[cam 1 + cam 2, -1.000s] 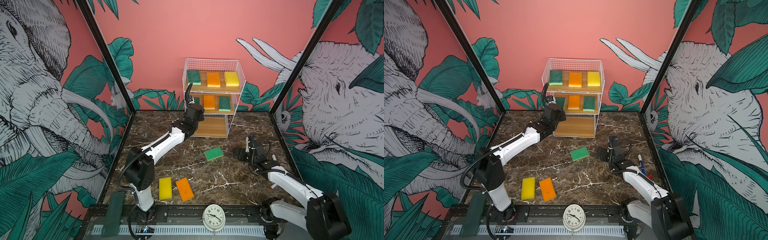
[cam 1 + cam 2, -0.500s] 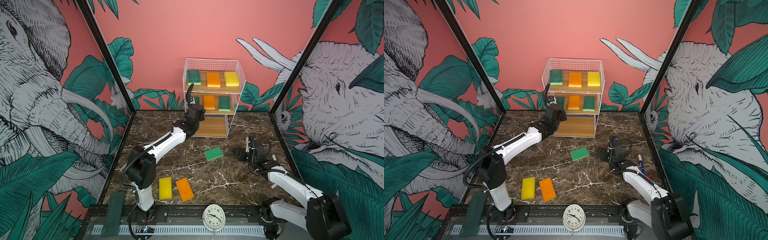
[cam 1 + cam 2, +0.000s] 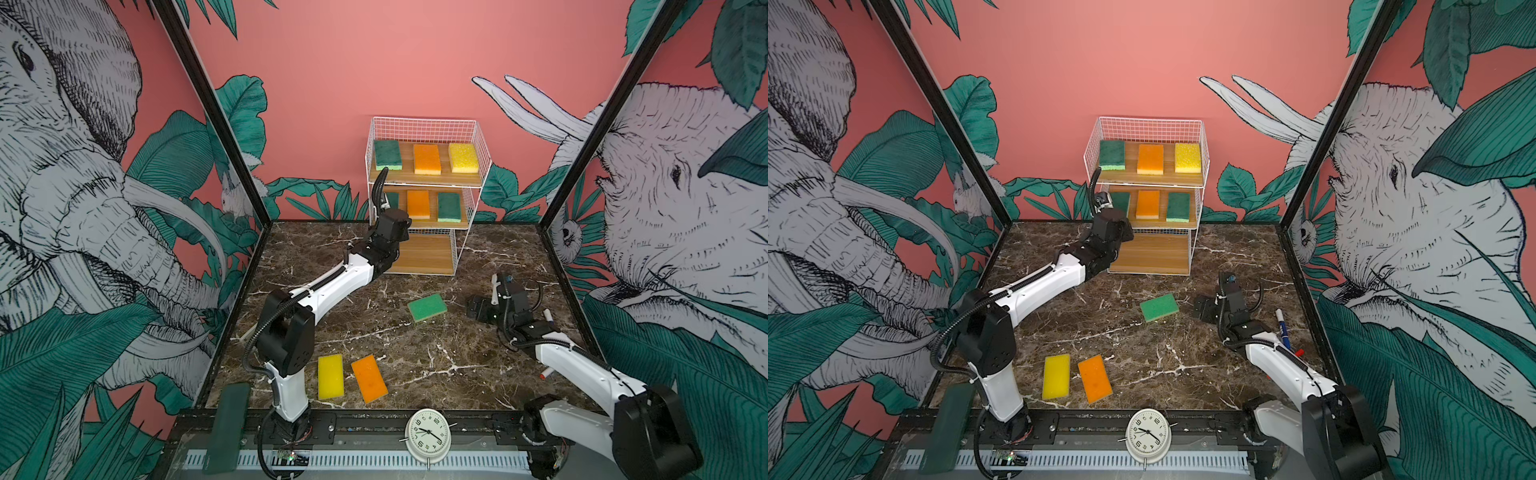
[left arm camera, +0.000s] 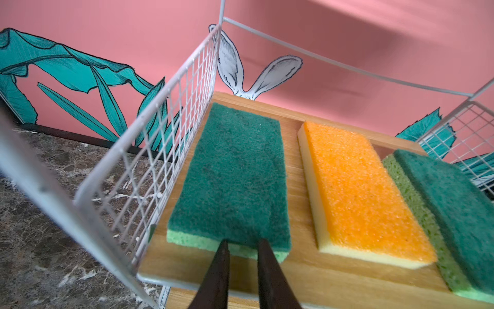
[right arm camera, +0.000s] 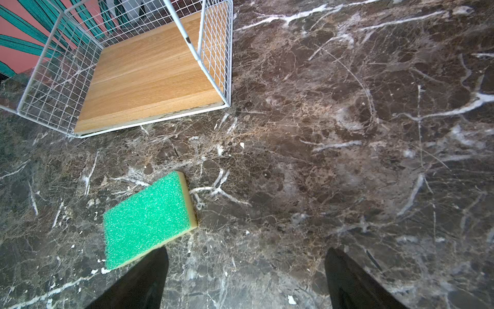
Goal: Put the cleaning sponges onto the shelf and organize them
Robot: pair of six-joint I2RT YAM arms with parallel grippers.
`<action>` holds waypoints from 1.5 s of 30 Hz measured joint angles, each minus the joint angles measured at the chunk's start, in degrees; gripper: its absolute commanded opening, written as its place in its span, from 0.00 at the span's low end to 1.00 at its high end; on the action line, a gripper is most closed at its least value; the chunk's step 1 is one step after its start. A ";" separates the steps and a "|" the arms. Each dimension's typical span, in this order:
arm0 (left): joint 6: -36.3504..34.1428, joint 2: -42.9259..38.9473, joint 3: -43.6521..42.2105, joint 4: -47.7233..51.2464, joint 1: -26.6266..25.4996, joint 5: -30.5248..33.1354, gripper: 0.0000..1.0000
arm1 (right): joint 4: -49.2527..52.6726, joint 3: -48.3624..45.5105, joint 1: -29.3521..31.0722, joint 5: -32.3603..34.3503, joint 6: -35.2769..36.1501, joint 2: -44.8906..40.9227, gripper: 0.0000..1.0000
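The shelf (image 3: 424,253) stands at the back, its lowest board bare. Green (image 3: 388,154), orange (image 3: 427,158) and yellow (image 3: 463,157) sponges lie on the top board. An orange (image 3: 417,203) and two green (image 3: 449,206) sponges lie on the middle board. My left gripper (image 4: 242,242) is shut and empty, its tips at the front edge of the middle board's left green sponge (image 4: 232,176). On the table lie green (image 3: 427,307), yellow (image 3: 331,376) and orange (image 3: 369,378) sponges. My right gripper (image 5: 246,252) is open, low over the table right of the green sponge (image 5: 148,219).
A marker pen (image 3: 1282,328) lies by the right wall behind the right arm. A white clock (image 3: 428,434) and a dark green flat object (image 3: 226,428) sit on the front rail. Pink walls with jungle murals enclose the marble table (image 3: 478,257) on three sides.
The left arm's elbow has shifted slightly to the right while its gripper stays at the middle board. The right arm and the sponges have not moved.
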State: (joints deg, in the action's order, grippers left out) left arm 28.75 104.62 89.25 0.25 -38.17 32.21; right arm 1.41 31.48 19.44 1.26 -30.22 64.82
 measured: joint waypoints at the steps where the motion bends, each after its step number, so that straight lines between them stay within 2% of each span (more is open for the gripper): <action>1: 0.00 0.15 0.00 -0.17 0.00 0.07 0.21 | -0.02 0.00 0.00 0.00 0.00 0.00 0.94; 45: -0.07 2.47 4.13 0.02 -0.42 6.91 0.21 | -0.98 -0.48 0.00 -0.02 -0.02 0.00 0.94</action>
State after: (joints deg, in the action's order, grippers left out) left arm 28.69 107.09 93.38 0.27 -38.59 39.11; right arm 0.43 31.00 19.44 1.23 -30.24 64.82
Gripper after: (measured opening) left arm 0.208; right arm 0.943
